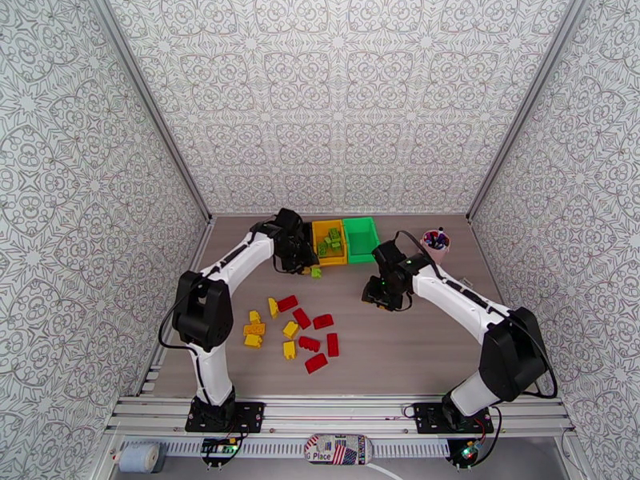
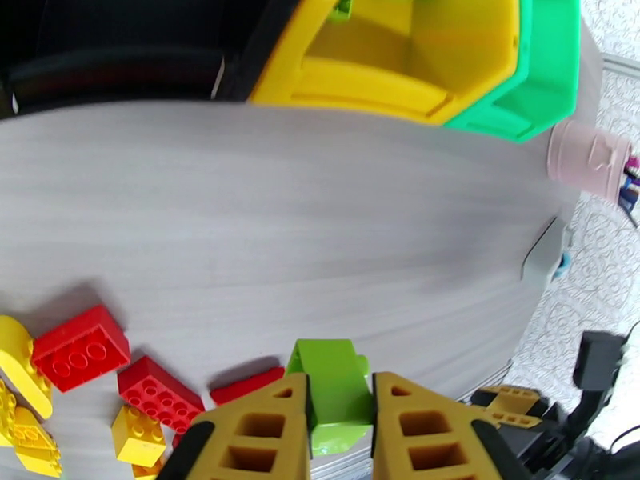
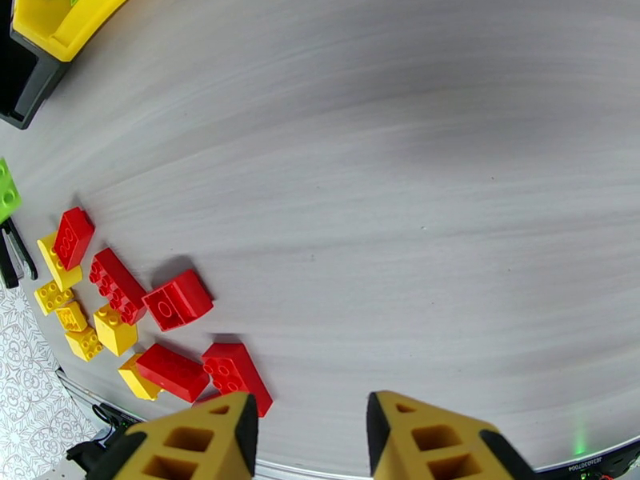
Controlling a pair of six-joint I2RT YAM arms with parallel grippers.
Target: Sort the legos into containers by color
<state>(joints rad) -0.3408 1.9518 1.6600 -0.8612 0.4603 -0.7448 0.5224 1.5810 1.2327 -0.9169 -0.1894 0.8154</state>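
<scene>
Grey table, black bin behind left arm, left jaws tight on green lego, right jaws apart.

legos: glossy plastic | table: matt, perhaps wood laminate

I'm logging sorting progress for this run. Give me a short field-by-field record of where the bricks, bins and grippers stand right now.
left gripper: shut on a light green brick, in front of the bins
right gripper: open, holding nothing, over the table
yellow bin: holds several light green bricks
green bin: looks empty
black bin: contents not visible
loose on table: red bricks and yellow bricks, mixed in one cluster
other: pink cup of pens, far right
</scene>
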